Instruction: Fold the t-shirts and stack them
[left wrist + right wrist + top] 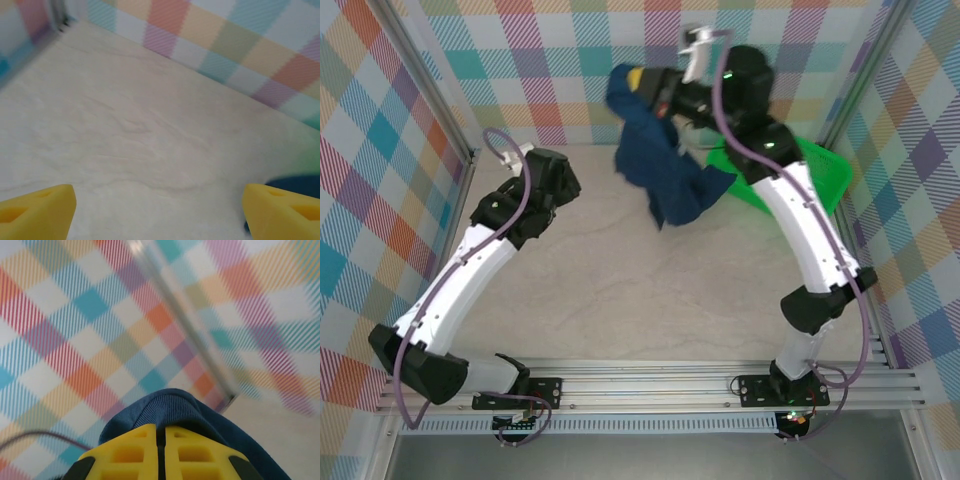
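A dark navy t-shirt hangs in the air at the back of the table, bunched and drooping down to the right. My right gripper is shut on its ribbed collar edge, the yellow fingers pressed together over the cloth. My left gripper is open above the bare table at the left, its yellow fingertips far apart with nothing between them. A dark bit of the t-shirt shows beside its right fingertip.
A green mesh basket stands at the back right, partly behind the right arm. Checkered walls enclose the table on three sides, with metal posts in the corners. The pale tabletop lies bare between the arms.
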`<control>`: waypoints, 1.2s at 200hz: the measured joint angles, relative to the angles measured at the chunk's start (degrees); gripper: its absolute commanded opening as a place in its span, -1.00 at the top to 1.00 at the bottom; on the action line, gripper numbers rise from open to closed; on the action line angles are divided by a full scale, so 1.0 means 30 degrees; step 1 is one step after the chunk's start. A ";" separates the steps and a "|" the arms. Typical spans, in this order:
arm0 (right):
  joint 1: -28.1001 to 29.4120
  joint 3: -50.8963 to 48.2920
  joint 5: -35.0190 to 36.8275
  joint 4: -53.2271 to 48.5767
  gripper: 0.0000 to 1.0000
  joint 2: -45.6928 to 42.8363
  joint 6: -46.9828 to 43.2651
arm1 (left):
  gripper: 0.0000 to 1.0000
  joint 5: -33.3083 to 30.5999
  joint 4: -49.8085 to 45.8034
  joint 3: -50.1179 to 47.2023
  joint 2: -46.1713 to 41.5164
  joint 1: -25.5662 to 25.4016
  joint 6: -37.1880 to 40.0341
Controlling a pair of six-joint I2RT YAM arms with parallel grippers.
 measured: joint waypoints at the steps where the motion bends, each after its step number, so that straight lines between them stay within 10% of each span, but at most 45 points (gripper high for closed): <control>1: 0.0153 -0.0138 -0.0044 0.0015 1.00 0.0058 0.0000 | -0.72 -0.0080 -0.0036 0.0000 -0.0051 0.0000 -0.0015; 14: 0.1464 -0.1741 -0.0430 0.0182 0.99 0.0823 -0.0015 | -0.72 -0.1260 -0.0495 -0.0051 -0.1049 0.0000 -0.0197; 33: 0.2863 -0.3905 -0.1020 -0.0335 0.28 0.2747 -0.0036 | -0.70 -0.2659 -0.1202 -0.0291 -0.2616 0.0000 -0.0539; 63: 0.3577 -0.7548 -0.1202 -0.1749 -0.11 0.5464 -0.0124 | -0.62 -0.3359 -0.2273 -0.1319 -0.4175 0.0000 -0.1020; 148: -0.1457 -1.8855 0.3300 -0.2841 -0.08 -0.1916 0.1654 | -0.34 0.6477 -0.0954 -0.8619 -0.3344 -0.0211 -0.3679; 240: -0.2645 -1.7369 0.3315 -0.3687 -0.09 0.3155 0.1362 | -0.43 1.3143 0.2288 -1.1249 0.3891 -0.1945 -0.5727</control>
